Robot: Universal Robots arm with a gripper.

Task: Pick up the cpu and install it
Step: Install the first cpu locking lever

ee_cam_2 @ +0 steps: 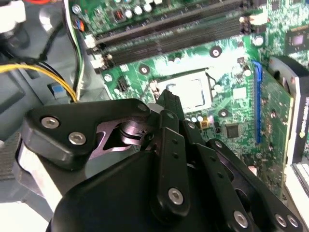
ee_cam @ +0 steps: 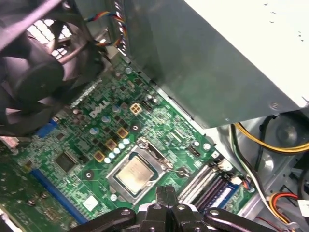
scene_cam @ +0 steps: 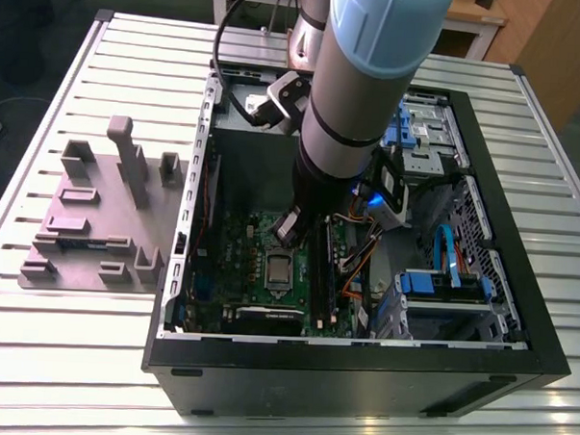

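The cpu is a small silvery square lying flat in its metal-framed socket on the green motherboard inside the open computer case. My gripper hangs a little above the board, just beside the socket toward the memory slots. Its fingers are pressed together with nothing between them. The chip's top is fully visible and nothing touches it.
A grey power supply box and a black fan flank the board. Memory slots, an expansion card, coloured cables and blue drive bays crowd the case. A grey parts fixture lies at the exterior view's left.
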